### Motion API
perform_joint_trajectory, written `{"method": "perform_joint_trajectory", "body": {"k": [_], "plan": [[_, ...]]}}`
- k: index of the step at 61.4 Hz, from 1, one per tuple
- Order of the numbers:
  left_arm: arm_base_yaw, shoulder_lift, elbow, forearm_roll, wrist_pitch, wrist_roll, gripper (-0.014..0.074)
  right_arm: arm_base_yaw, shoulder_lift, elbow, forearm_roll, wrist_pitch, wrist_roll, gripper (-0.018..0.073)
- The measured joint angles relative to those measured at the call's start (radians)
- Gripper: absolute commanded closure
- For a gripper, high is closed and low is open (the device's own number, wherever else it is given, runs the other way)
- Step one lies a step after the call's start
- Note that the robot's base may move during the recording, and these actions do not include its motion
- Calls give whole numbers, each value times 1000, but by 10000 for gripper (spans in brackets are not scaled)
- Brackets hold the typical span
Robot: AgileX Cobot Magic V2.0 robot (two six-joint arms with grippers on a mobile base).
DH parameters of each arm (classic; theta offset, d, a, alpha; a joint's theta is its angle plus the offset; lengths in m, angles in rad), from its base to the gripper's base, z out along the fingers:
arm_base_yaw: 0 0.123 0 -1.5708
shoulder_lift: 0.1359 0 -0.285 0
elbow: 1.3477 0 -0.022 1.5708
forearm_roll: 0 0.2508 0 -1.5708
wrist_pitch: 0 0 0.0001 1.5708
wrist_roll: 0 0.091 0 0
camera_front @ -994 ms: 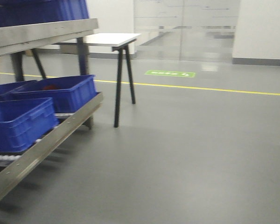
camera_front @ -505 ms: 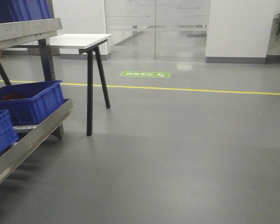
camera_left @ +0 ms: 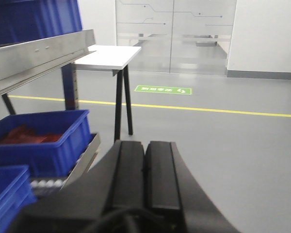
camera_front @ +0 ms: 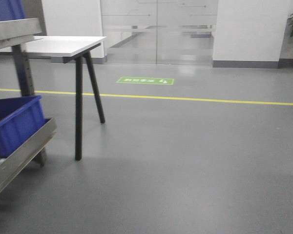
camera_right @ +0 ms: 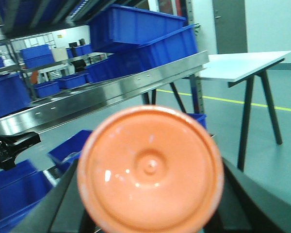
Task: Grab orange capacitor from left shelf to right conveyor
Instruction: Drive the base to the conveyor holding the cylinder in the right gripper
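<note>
Orange capacitor (camera_right: 150, 167) gripped by right hand (camera_right: 153, 206) (left hand (camera_left: 145, 174) closed).

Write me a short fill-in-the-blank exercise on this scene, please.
The right tool is shut on the capacitor, which is ____ in colour. The left tool is shut and holds ____. The table has a white top and ____ legs. The floor line is ____.
Missing: orange; nothing; black; yellow.
</note>
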Motion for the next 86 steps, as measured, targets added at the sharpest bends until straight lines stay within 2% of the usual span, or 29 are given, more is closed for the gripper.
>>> {"method": "perform_joint_trajectory", "body": {"k": [86], "plan": [[0,0,0,0,-6,0,701,0,0,0,0,-2,0,509]]}}
